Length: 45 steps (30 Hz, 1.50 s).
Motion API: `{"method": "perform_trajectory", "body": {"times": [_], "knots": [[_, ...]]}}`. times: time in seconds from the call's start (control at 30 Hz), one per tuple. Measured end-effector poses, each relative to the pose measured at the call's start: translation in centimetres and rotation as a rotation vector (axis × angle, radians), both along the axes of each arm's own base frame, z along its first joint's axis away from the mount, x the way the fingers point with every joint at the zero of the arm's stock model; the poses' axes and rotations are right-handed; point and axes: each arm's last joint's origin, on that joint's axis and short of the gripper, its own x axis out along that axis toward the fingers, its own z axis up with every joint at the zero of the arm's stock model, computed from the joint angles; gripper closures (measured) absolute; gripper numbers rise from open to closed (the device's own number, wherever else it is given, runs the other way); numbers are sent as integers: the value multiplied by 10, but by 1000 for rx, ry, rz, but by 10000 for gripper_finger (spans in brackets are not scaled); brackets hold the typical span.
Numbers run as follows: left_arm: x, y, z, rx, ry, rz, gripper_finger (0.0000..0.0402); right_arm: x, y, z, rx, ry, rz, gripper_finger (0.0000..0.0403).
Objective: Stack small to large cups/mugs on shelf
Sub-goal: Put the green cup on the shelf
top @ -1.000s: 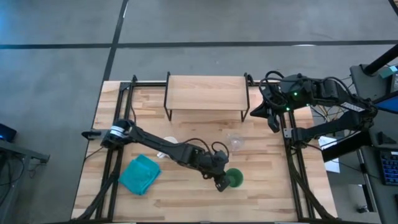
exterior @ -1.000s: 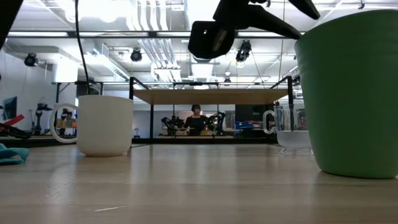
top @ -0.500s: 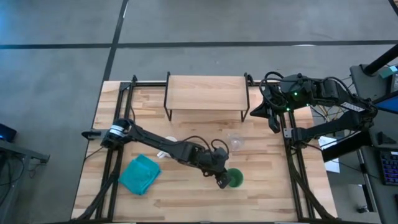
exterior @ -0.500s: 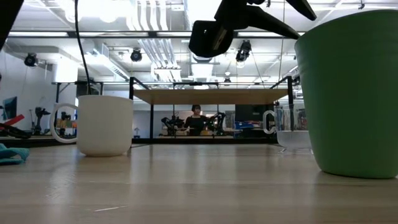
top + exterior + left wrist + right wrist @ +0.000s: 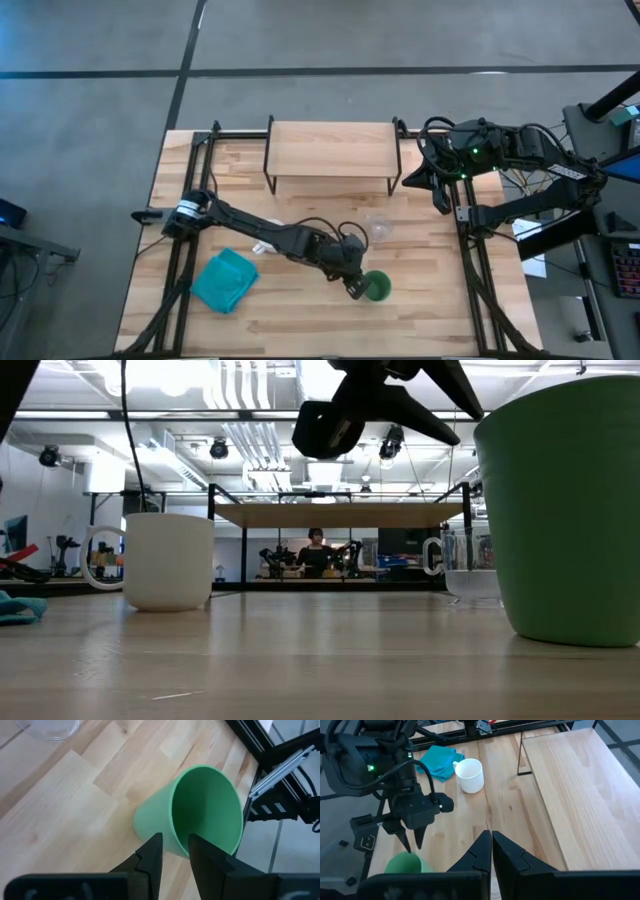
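The green plastic cup [image 5: 377, 288] stands upright on its base near the table's near right part, its mouth up [image 5: 205, 810]. My left gripper [image 5: 172, 845] is open just above its rim, one finger over the inside and one outside the wall on the table's left side [image 5: 411, 842]. The white mug [image 5: 470, 775] stands left of the table's middle, partly under my left arm. The clear glass [image 5: 379, 228] stands in front of the shelf [image 5: 330, 150]. My right gripper [image 5: 491, 842] is shut and waits high at the far right [image 5: 438, 198]. My left gripper's fingers stand on either side of the green cup's rim [image 5: 172, 827], coming from above and slanting down. I cannot tell whether they touch it.
A teal folded cloth [image 5: 224, 280] lies near the table's near left. Black frame rails [image 5: 470, 260] run along both sides. The shelf's board [image 5: 580, 785] is bare. Bare tabletop lies between the mug, the glass and the shelf.
My left gripper has moved a little, staying at about the same height. The cup, mug and glass have stayed where they were.
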Motion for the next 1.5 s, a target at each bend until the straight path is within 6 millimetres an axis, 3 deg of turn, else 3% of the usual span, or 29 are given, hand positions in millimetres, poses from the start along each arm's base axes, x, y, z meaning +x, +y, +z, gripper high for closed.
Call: {"method": "perform_trajectory", "body": {"times": [1.03,1.5], "knots": [[2,0,-1,-4,-29,4,322,0,0,0,1,-1,-2,394],[10,-2,-19,2,-11,4,322,0,0,0,-8,-2,5,394]]}}
